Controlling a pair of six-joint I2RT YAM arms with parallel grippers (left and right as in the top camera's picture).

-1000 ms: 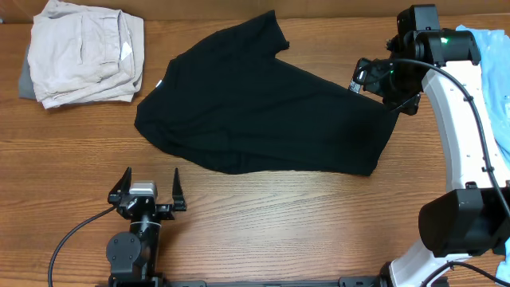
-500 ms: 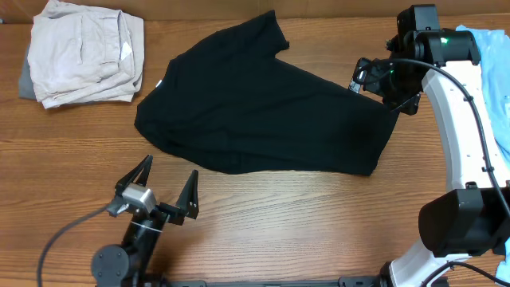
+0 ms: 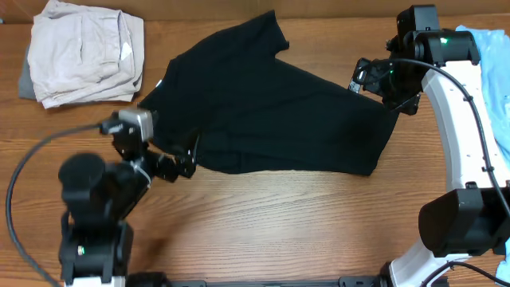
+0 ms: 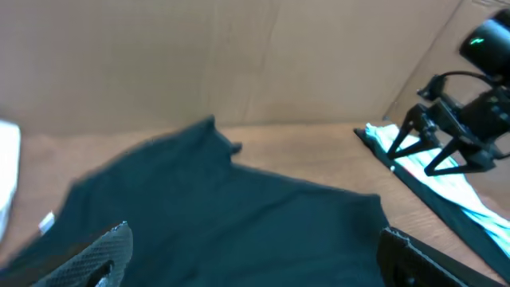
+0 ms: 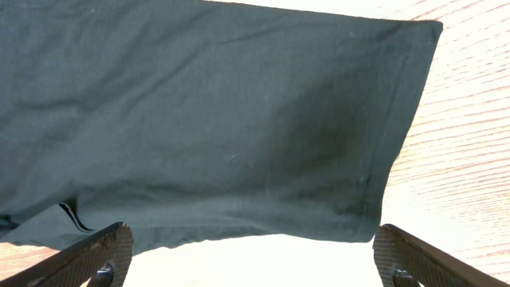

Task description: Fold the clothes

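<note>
Black shirt (image 3: 263, 112) spread, wrinkled, before wide-apart left gripper (image 4: 255, 239); under right gripper (image 5: 251, 235), also apart, hem stitching seen only by wrist.

A black T-shirt (image 3: 263, 108) lies unfolded and mostly flat across the middle of the counter (image 3: 319, 215), slightly rumpled, with one short sleeve pointing toward the far edge and a small white label at its collar on the left side. Beige garments (image 3: 84, 52) sit folded in a neat stack at the far left corner, on top of a grey piece (image 3: 26, 81). A light blue garment (image 3: 496, 76) lies crumpled along the right edge.
</note>
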